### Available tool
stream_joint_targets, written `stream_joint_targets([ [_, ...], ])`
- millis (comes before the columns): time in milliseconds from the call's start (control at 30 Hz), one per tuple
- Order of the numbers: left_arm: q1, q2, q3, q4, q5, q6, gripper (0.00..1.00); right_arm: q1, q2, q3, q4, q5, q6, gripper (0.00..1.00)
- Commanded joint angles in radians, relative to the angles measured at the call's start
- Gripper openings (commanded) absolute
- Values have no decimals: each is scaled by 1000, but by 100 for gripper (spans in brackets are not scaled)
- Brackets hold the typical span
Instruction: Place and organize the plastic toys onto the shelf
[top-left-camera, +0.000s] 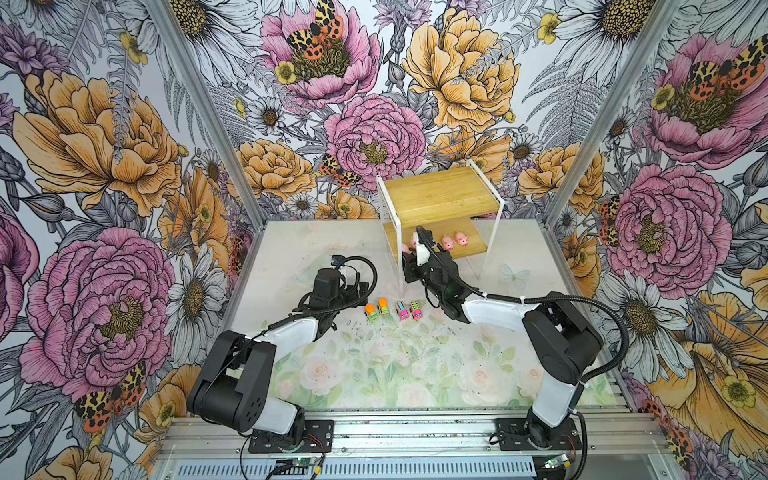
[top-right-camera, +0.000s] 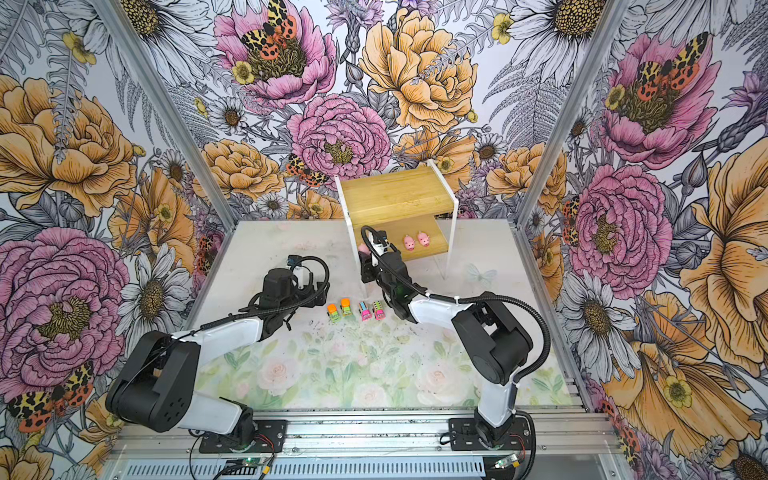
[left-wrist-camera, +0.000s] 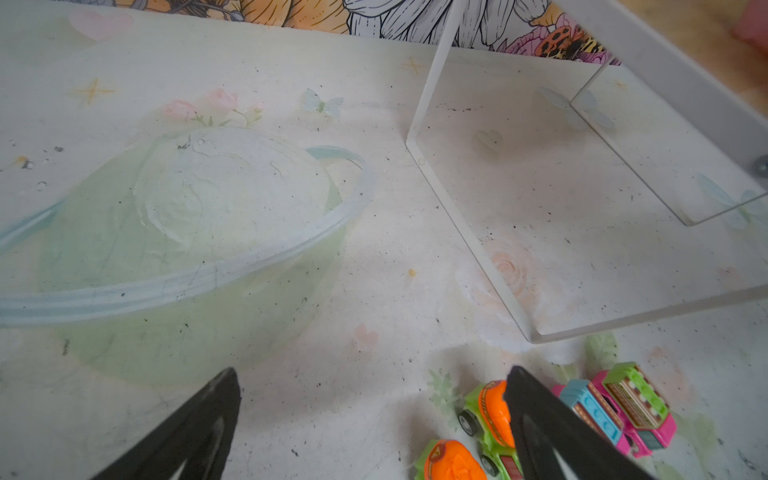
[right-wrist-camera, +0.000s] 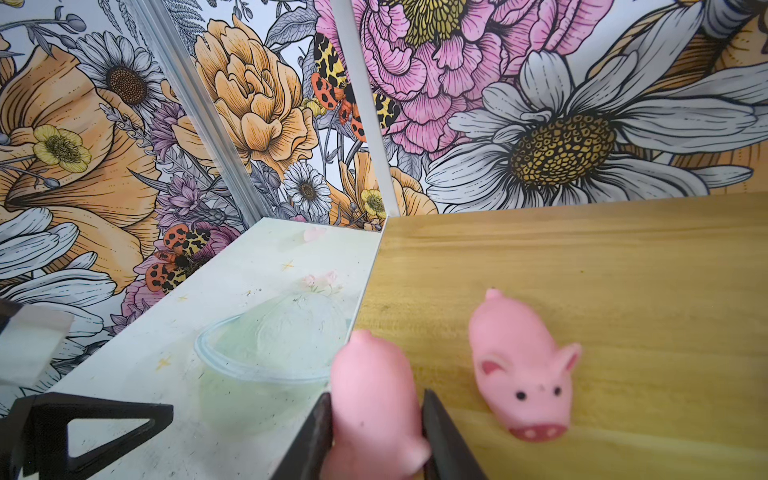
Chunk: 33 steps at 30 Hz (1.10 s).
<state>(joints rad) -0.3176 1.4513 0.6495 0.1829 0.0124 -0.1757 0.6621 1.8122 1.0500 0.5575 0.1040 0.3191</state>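
In both top views the shelf (top-left-camera: 440, 195) stands at the back of the bench (top-left-camera: 291, 257), and its upper board is bare. The lower board (top-left-camera: 471, 248) serves as the pigs' row. A first pig (top-left-camera: 461, 238) and a second pig (top-left-camera: 447, 242) sit side by side. In a top view a third pig (top-left-camera: 414, 241) peeps from behind the right arm (top-left-camera: 498, 309), which reaches to the board's left end, where the end pig (top-right-camera: 363, 248) shows as a scrap of pink. On the bench in front, sorted by colour, stand a green truck (top-left-camera: 371, 312), its green twin (top-left-camera: 383, 307), a pink truck (top-left-camera: 401, 311) and its pink twin (top-left-camera: 415, 310). They probably belong on the empty upper board.

From the left wrist, the left fingers (left-wrist-camera: 208, 415) are spread wide with nothing between them. They hover low over bare bench just beside the green trucks, well placed to take those next.

From the right wrist, the right fingers (right-wrist-camera: 320, 432) are drawn in narrow on the end pig, one against each flank. That hold should set it down upright and in line. The pig is at the very left edge of the lower board, near the third pig but not touching it. Whether its feet rest on the wood is hidden, so I cannot say.
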Motion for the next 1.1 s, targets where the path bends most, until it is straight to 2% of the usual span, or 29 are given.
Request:
stream_joint_targets([
  [0, 3, 12, 22, 3, 3, 18, 99, 24, -7, -7, -25, -63, -7, 37],
  [700, 4, 14, 21, 3, 2, 18, 99, 24, -58, -55, -16, -63, -34, 42],
  [1067, 2, 17, 24, 3, 3, 20, 99, 28, -286, -194, -122, -151, -56, 47],
])
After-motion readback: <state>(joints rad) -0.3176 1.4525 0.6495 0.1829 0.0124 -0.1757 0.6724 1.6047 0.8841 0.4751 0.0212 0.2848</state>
